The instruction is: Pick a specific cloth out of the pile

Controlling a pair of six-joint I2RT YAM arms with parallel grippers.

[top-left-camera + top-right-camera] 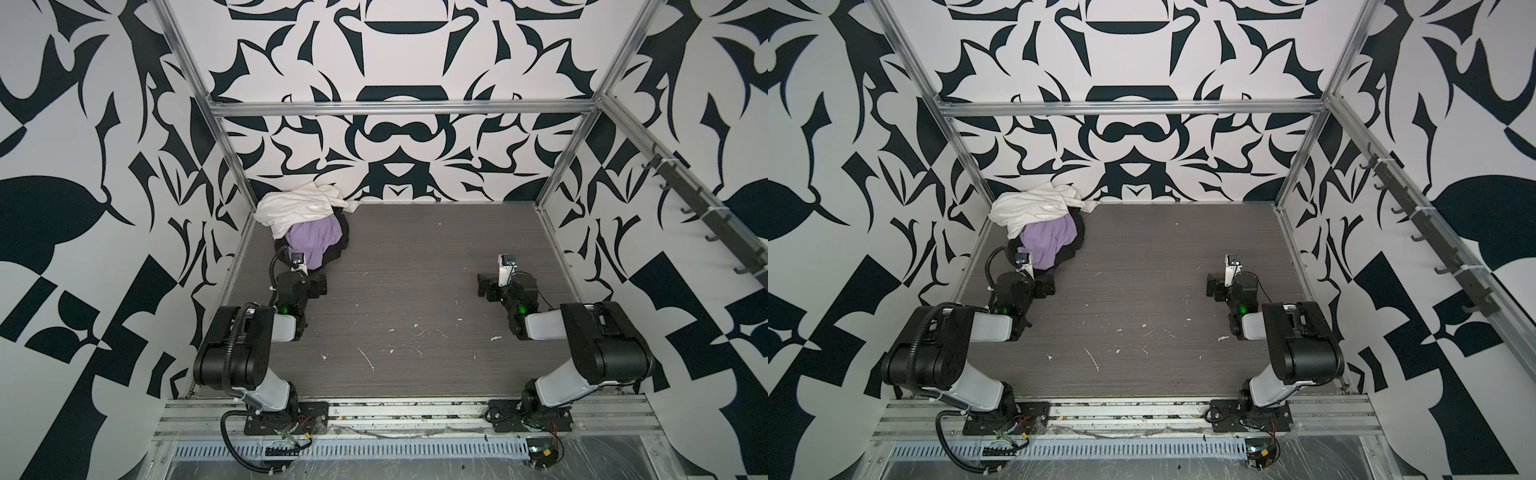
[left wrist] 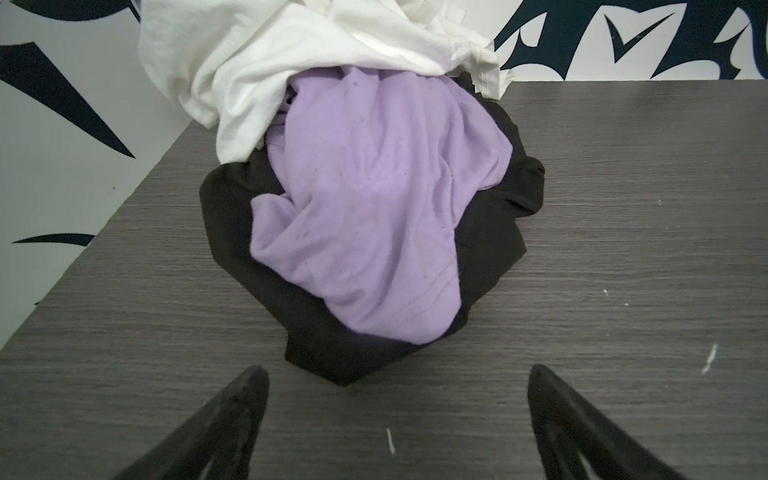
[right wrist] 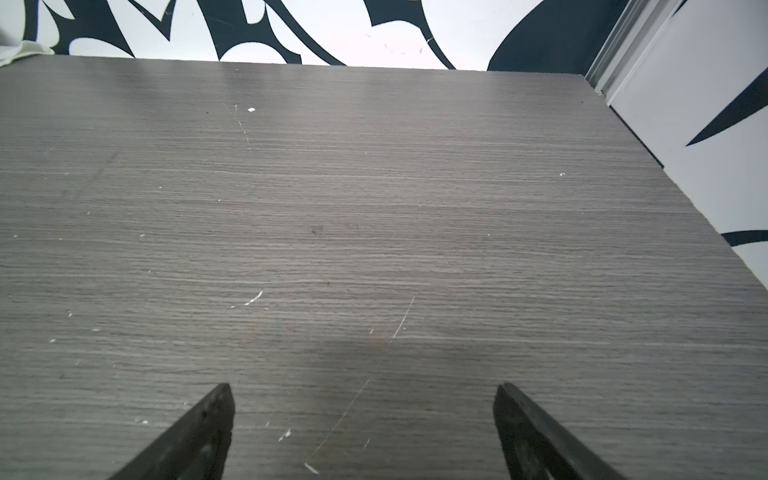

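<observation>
Lavender: the colour I'm after. The thin, wrinkly lavender cloth (image 2: 365,199) sits mid-heap, at the far-left corner of the grey wood-grain bench (image 3: 374,208) in both top views.
Pile: soft fabric pile (image 1: 309,226) of 3 pieces, bunched vs the back wall.
Layers: crumpled black cloth (image 2: 316,345) is the bottom layer and sticks out round the near side. The rumpled off-white cloth (image 2: 270,62) drapes over the lavender's far end, so only the near half is bare.
Left arm: left end effector (image 2: 397,370) spread wide, nothing in it, low over the bench, just short of the black hem and aimed at the heap. Lined up for a grab, I reckon.
Right arm: right end effector (image 3: 361,388) likewise released and empty, over bare bench well apart from the pile. Prob parked so it won't crowd the left.
Progress: not begun; all 3 fabrics are heaped together.
Next, my guess: pinch the lavender's near stitched hem, since it's uncovered.
Risk: black fabric directly under could get nipped too, and the off-white may drag along.
</observation>
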